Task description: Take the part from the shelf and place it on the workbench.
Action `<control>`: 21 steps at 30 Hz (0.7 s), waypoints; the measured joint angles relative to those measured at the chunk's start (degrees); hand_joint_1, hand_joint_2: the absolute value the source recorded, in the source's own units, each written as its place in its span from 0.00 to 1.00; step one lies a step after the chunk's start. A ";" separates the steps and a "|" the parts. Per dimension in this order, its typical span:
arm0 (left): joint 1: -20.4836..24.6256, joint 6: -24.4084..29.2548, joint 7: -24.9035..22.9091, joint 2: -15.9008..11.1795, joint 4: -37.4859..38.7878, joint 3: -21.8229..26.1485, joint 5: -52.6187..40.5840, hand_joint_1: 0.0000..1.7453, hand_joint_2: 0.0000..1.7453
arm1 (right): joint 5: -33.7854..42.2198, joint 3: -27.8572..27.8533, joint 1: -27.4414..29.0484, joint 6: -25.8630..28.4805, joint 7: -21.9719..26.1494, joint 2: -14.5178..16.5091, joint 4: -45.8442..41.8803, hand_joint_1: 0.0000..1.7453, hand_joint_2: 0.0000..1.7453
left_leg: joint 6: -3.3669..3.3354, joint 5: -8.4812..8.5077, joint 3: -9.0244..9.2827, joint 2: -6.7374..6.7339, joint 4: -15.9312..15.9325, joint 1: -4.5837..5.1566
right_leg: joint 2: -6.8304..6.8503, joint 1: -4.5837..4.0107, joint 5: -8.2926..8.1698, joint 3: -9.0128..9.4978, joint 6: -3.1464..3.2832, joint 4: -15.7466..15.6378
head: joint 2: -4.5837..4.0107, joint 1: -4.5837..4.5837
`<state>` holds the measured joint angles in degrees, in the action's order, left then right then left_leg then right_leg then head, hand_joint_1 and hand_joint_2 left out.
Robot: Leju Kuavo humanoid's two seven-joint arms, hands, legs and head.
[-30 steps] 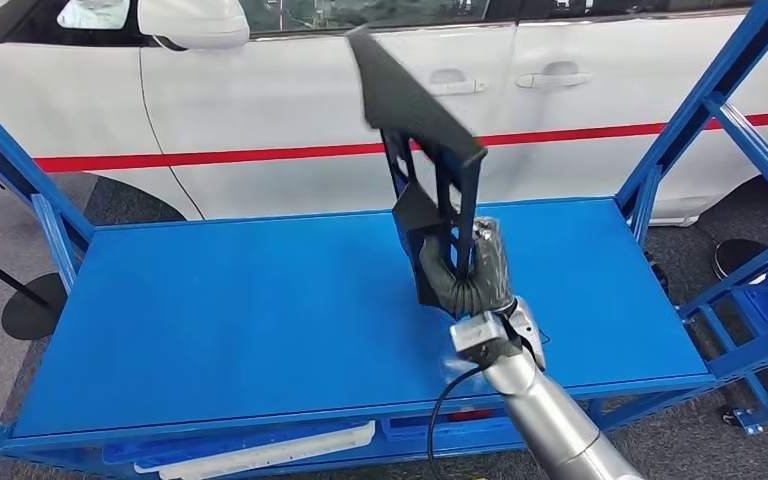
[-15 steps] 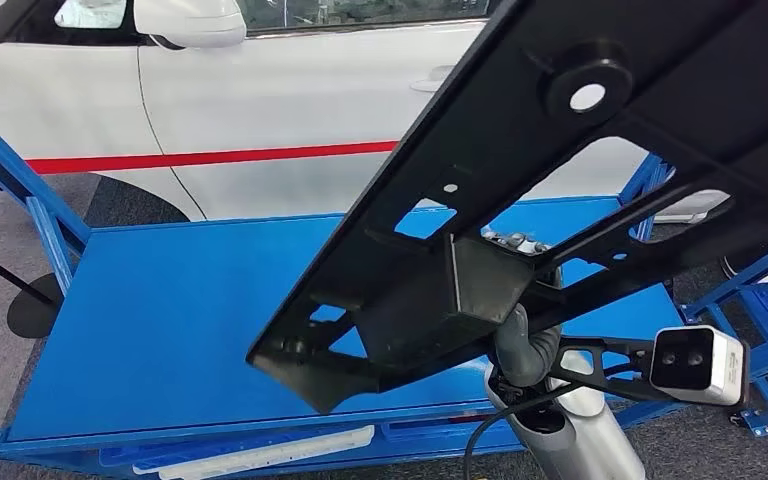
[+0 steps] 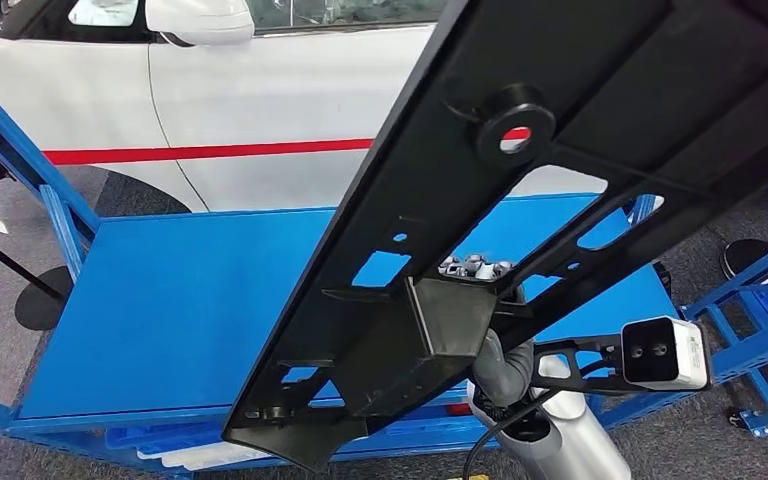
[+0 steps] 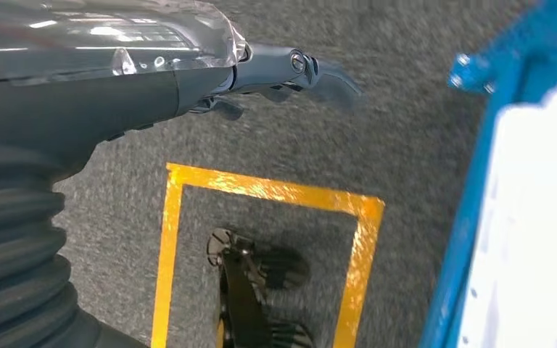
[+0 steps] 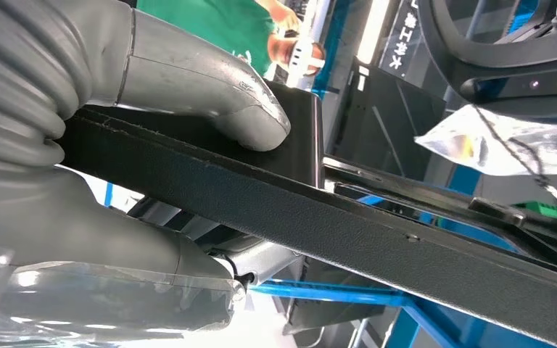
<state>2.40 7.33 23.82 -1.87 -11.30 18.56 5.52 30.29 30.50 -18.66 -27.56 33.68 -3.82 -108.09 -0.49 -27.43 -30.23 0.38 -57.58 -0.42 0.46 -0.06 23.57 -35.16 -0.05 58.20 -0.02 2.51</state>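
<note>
The part (image 3: 560, 150) is a long flat black plastic panel with cut-outs and a round hole. It is raised close to my head camera, slanting from the lower left to the upper right, above the blue shelf deck (image 3: 180, 290). My right hand (image 3: 505, 362) grips it from below near its boxy middle section. In the right wrist view the grey thumb (image 5: 210, 94) presses on the part (image 5: 377, 243) and the hand (image 5: 80, 181) wraps around its edge. My left hand (image 4: 116, 80) hangs over the floor with its fingers (image 4: 297, 69) extended, holding nothing.
A white car (image 3: 260, 100) with a red stripe stands behind the blue shelf frame (image 3: 20, 170). White pieces lie on the lower shelf level (image 3: 190, 455). A yellow tape square (image 4: 261, 192) marks the grey carpet. A person in green (image 5: 254, 25) stands beyond the part.
One second ago the part stood upright on the shelf deck in my right hand. Now it is lifted and swung close to the camera, covering much of the view.
</note>
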 joint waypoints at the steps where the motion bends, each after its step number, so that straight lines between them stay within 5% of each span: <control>1: -0.05 0.05 -0.16 -0.04 0.00 0.13 0.02 0.00 1.00 | -0.08 0.07 -0.05 0.05 0.21 -0.01 0.35 1.00 1.00 | -0.41 0.47 -0.25 -0.06 0.14 -0.11 | -0.10 0.06 0.40 -0.30 -0.34 0.33 | 0.00 -0.01; 4: -0.03 -0.17 -0.41 -0.05 0.00 0.38 0.07 0.00 1.00 | -0.47 0.23 -0.14 0.32 0.58 -0.04 1.08 1.00 1.00 | -1.38 1.98 -1.66 -0.25 0.45 -0.34 | -0.39 0.38 6.28 -3.08 -1.32 6.96 | 0.00 -0.02; 6: -0.09 -0.71 -0.47 -0.05 0.00 0.45 0.01 0.00 1.00 | -1.06 0.35 0.04 0.84 1.10 -0.24 1.47 1.00 1.00 | -1.44 2.78 -2.87 -0.28 0.37 -0.29 | -0.40 0.60 10.42 -5.28 -1.80 14.09 | 0.00 -0.02; 7: -0.13 -1.03 -0.51 -0.04 0.00 0.45 -0.05 0.00 1.00 | -1.48 0.39 0.18 1.15 1.50 -0.41 1.65 1.00 1.00 | -1.41 3.12 -3.39 -0.29 0.32 -0.28 | -0.40 0.67 11.25 -5.69 -1.95 16.30 | 0.00 -0.02; 9: -0.14 -1.69 -0.67 0.05 0.00 0.45 -0.35 0.00 1.00 | -2.58 0.42 0.52 1.74 2.54 -0.87 1.86 1.00 1.00 | -1.28 3.70 -4.32 -0.28 0.14 -0.28 | -0.39 0.79 10.24 -4.11 -2.04 15.79 | 0.00 -0.02; 12: -0.10 -2.81 -1.24 0.32 0.00 0.44 -1.21 0.00 1.00 | -4.24 0.48 0.85 2.36 4.36 -1.52 1.94 1.00 1.00 | -0.77 4.47 -5.68 -0.21 -0.45 -0.24 | -0.40 0.73 6.60 3.59 -1.57 4.71 | 0.00 -0.02; 14: -0.06 -3.42 -1.59 0.54 0.00 0.37 -1.75 0.00 1.00 | -4.84 0.54 1.05 2.72 4.91 -1.75 1.75 1.00 1.00 | -0.07 5.10 -6.14 -0.19 -0.57 -0.18 | -0.48 0.38 6.01 6.44 -0.87 -0.25 | 0.00 0.00; 18: -0.15 -4.15 -2.15 1.14 0.01 0.22 -2.36 0.00 1.00 | -5.13 0.60 1.36 3.35 4.45 -2.25 1.27 1.00 1.00 | 1.30 5.27 -6.79 -0.18 -0.84 -0.24 | -0.28 0.37 4.62 5.50 0.82 -1.16 | 0.00 0.00; 21: -0.27 -4.04 -2.60 1.63 0.02 0.17 -2.61 0.00 1.00 | -6.45 0.46 1.77 3.03 5.46 -2.60 1.68 1.00 1.00 | 1.92 -2.05 -9.34 -0.23 -8.58 -0.38 | -0.04 0.43 2.74 3.68 1.85 -1.49 | 0.00 0.01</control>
<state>2.14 3.30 21.22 -0.25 -11.28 18.73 2.91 23.84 30.96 -16.89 -24.53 39.13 -6.42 -106.42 1.44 -29.48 -39.57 0.15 -66.16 -0.80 0.42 0.37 26.31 -31.48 1.81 56.71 -0.02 2.51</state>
